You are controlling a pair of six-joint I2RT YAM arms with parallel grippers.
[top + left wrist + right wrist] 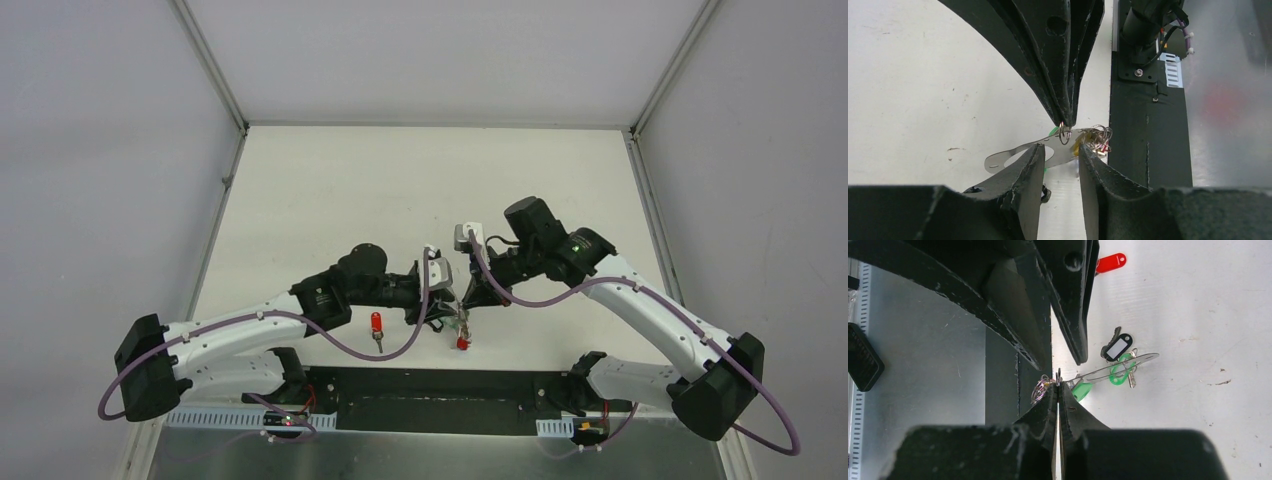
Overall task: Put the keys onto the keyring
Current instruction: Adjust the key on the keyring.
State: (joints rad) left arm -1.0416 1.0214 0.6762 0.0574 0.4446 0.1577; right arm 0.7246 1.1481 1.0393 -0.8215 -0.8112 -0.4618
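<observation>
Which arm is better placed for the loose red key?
Left: the red-headed silver key lies beside that arm, left gripper jaws apart; the right gripper is shut on a small wire ring.

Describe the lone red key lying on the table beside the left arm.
The red key is small: a bright red, plastic-looking head and a thin silver shank. It lies flat on the white table, head away from the arm bases, shank toward the near edge, beside the left arm. Nothing grips it. The arm's purple cable passes close by its tip; contact unclear.
</observation>
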